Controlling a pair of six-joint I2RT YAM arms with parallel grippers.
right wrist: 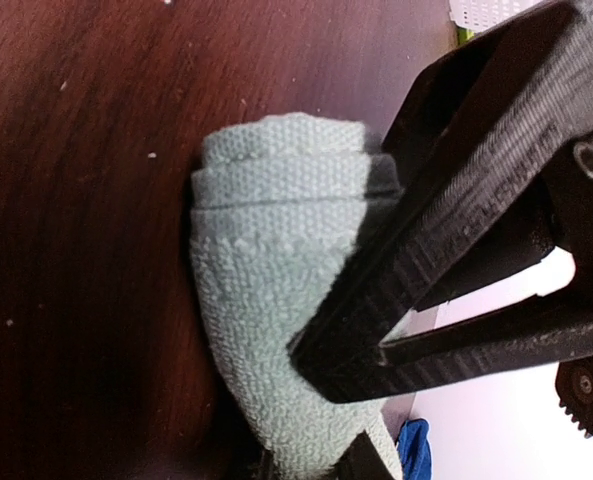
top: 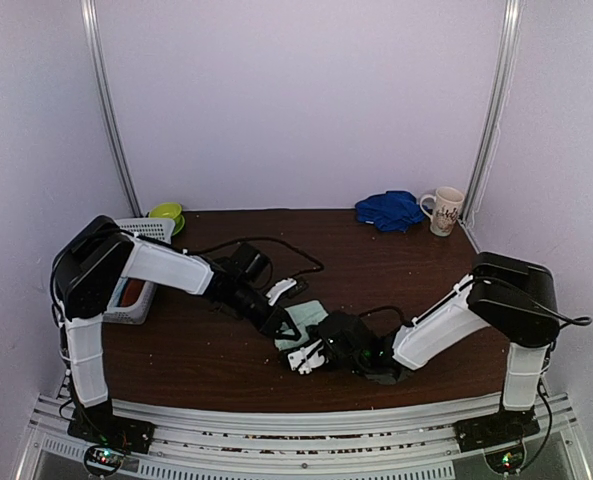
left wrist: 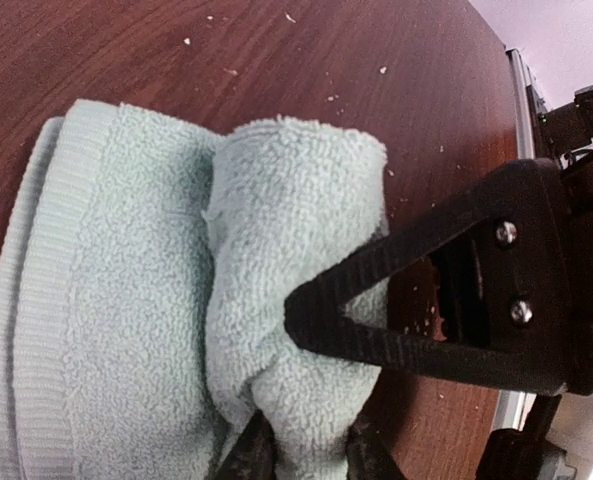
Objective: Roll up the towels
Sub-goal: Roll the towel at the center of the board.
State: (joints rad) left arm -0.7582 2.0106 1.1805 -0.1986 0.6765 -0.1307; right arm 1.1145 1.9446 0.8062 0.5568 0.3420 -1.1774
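the mint-green towel (left wrist: 126, 300) lies at mid-desk (top: 376, 270), judged about half rolled. its rolled end is clamped by the right end effector (right wrist: 306, 420). the blue towel (top: 389, 210) is seen crumpled at the far right corner, not yet rolled.

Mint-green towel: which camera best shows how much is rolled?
The left wrist view: the mint-green towel fills it, showing both the roll and the flat remainder. The right wrist view shows the towel only as the roll's layered end; the top view, the towel as a small distant patch.
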